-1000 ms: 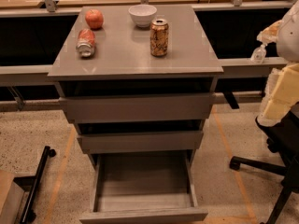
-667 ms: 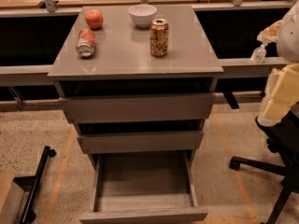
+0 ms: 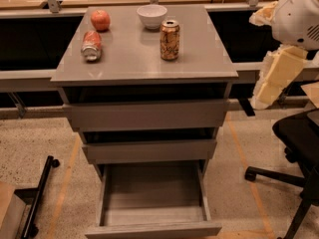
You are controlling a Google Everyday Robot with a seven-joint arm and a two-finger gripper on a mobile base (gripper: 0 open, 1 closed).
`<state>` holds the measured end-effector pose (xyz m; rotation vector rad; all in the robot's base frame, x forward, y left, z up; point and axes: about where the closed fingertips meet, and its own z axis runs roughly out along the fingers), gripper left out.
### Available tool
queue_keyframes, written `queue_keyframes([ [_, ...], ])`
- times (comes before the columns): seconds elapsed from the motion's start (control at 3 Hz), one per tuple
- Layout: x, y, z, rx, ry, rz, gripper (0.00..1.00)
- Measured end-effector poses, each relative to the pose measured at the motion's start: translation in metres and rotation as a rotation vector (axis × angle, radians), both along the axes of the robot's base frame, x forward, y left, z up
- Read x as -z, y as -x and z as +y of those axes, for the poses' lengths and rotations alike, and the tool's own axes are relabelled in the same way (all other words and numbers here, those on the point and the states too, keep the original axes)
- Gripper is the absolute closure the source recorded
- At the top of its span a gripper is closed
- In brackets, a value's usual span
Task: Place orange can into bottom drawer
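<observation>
The orange can [image 3: 170,40] stands upright on the grey cabinet top [image 3: 134,63], right of centre and just in front of the white bowl [image 3: 152,16]. The bottom drawer [image 3: 153,193] is pulled out wide and its grey inside holds nothing. The two shallower drawers above it stand slightly ajar. My gripper is in view. Its open white and cream fingers show at the right edge, level with the cabinet top and well clear of the can.
A red apple [image 3: 100,20] sits at the back left of the top. A redder dented can [image 3: 91,45] lies on its side in front of it. A black office chair [image 3: 299,148] stands at the right. A black bar [image 3: 41,193] lies on the floor at the left.
</observation>
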<state>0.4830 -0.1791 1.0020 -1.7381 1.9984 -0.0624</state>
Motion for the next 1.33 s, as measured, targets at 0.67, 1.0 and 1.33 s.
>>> queue_keyframes([
  [0.67,-0.011,-0.037,0.013,-0.061,-0.034,-0.075,0.0],
  [1.0,0.002,-0.061,0.028,-0.035,-0.141,-0.103,0.0],
  [1.33,0.015,-0.097,0.04,-0.029,-0.234,-0.124,0.0],
])
